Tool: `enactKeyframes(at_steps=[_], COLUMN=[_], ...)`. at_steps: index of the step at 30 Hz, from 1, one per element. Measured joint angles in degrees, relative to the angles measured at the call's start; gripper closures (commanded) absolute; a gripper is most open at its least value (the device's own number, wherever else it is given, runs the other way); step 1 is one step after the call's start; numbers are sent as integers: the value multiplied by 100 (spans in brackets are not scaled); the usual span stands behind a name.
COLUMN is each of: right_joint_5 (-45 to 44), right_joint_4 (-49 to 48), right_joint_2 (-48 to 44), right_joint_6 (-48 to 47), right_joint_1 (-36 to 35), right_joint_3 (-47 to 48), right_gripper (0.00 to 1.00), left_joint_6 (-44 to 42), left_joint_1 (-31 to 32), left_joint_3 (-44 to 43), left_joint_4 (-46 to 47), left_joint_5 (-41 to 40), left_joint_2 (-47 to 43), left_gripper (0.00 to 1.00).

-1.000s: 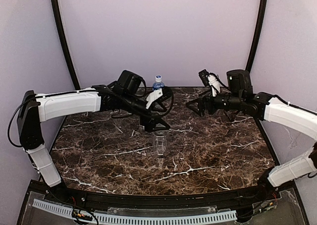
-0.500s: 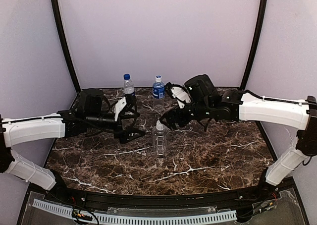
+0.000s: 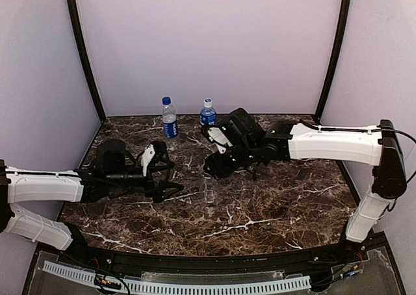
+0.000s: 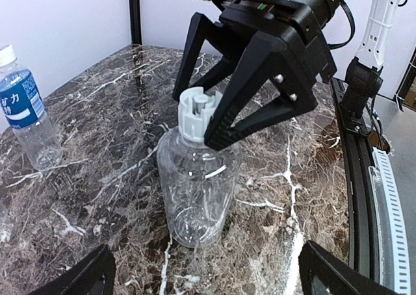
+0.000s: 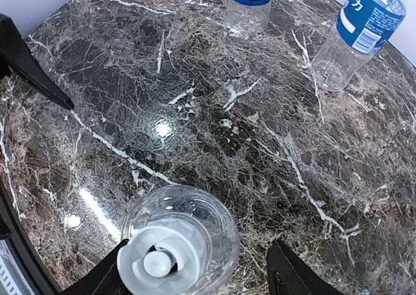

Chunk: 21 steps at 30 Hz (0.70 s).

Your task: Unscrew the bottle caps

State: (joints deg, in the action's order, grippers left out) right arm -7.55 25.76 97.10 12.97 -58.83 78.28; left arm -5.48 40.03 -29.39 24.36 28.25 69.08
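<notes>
The unlabelled clear bottle [image 3: 209,192] stands upright mid-table with its white cap [image 4: 195,112] on. My right gripper [image 3: 211,173] is open and straddles that cap from above, a finger on each side; the cap also shows in the right wrist view [image 5: 162,264] close to the left finger. My left gripper [image 3: 168,179] is open and empty, at about cap height just left of the bottle [image 4: 195,184]. The Pepsi bottle [image 3: 169,121] with a blue cap and the other blue-labelled bottle [image 3: 208,115] with a white cap stand at the back.
The dark marble table [image 3: 273,210] is closed in by lilac walls and two black corner poles [image 3: 84,61]. The black front rail [image 3: 195,259] runs along the near edge. The right forearm [image 3: 331,139] stretches across the right half.
My left gripper has pulled back leftward from the unlabelled bottle and lowered. My right gripper has swung in from the right and come down around the bottle's cap.
</notes>
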Motion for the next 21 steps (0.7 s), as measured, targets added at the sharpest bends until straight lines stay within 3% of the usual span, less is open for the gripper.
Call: enactKeyframes(at_steps=[9, 12, 15, 21], right_joint_5=[26, 68, 160, 326], right_joint_4=[7, -2, -31, -39], right_joint_2=[103, 107, 116, 120], right_joint_6=[-24, -52, -192, -348], right_joint_1=[-15, -22, -57, -125], right_joint_3=[92, 116, 157, 188], right_gripper=[44, 68, 100, 100], left_joint_6=[-4, -4, -2, 9], left_joint_1=[0, 0, 0, 0], left_joint_3=[22, 37, 44, 44], left_joint_4=[221, 219, 219, 212], left_joint_5=[-118, -136, -153, -175], left_joint_2=[-55, -55, -55, -55], left_gripper=[1, 1, 1, 1])
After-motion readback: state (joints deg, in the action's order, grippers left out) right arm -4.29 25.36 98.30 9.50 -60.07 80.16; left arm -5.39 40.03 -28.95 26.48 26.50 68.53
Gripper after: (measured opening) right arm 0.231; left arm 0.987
